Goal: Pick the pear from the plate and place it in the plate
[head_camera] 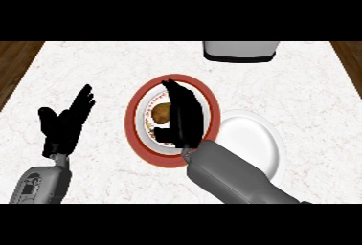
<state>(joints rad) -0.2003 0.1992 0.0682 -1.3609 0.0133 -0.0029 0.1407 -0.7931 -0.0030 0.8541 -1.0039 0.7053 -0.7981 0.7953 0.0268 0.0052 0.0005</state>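
Nearest to us, two grey forearms rise from the lower edge over a white marbled counter. Our left hand shows at the left side, well apart from the dishes, its fingers straight and spread, pointing up and slightly rightward, with nothing in it. Our right forearm comes in from lower right and crosses the near left edge of a plain white plate, which lies just beside and to the right of a red-rimmed plate.

Above that red-rimmed plate, our right hand stretches over the middle of the dish, fingers long and nearly straight, pointing away from us, the thumb lying low at the left, towards the near part of the dish. The pear, brownish and rounded, sits in the patterned centre of the red-rimmed plate, just left of the fingers and partly hidden by them. We cannot tell whether the hand touches the fruit; no finger is seen curled round it.

Farthest from us, at the counter's back edge, a grey-and-white appliance with a dark base stands, cut off by the upper edge. Brown wooden flooring shows past both sides of the counter.
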